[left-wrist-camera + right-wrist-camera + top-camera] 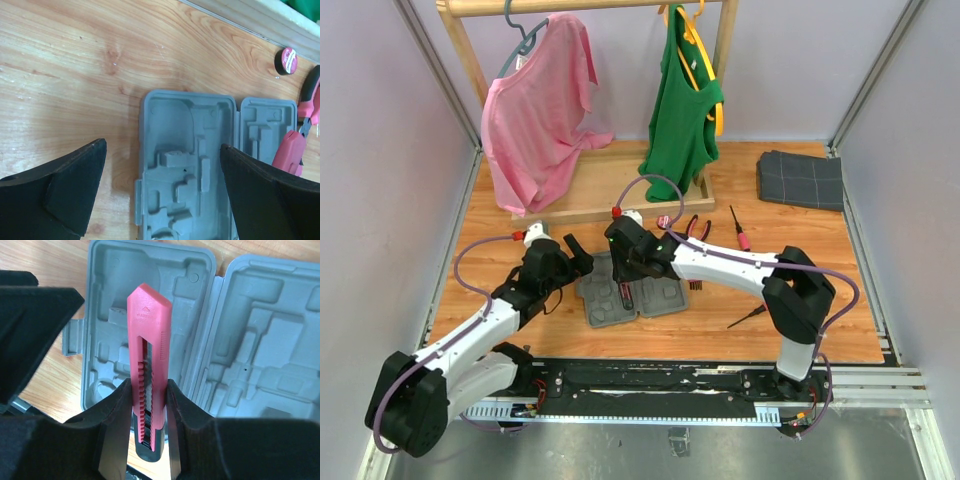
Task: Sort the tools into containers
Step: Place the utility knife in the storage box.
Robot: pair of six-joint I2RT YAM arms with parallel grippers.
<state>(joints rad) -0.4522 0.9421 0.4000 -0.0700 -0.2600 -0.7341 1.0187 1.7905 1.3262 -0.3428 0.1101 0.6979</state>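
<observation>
Grey plastic makes up the one case (pixel 660 300), which lies open and flat on the wooden table (pixel 520 200), its two hinged halves side by side with every moulded recess bare. The right gripper (pixel 624 280) is clamped narrowly on the one pink knife (pixel 147 340), its two fingers (pixel 117 410) pressing the handle's sides while the tip points out over the case's left half, near the hinge; whether the knife touches the plastic I cannot tell. The left gripper (pixel 162 145) hangs just left of the case with both fingers (pixel 75 190) spread wide and nothing between them. Six things lie on the table outside the case. Beyond it are one round red piece (pixel 664 221), one pair of pliers (pixel 698 228) and one pink-handled screwdriver (pixel 738 228). A second, dark screwdriver (pixel 748 316) lies to the case's right, and one small ribbed item (pixel 697 284) sits just beside its right half. One folded dark cloth (pixel 800 180) sits in the far right corner.
</observation>
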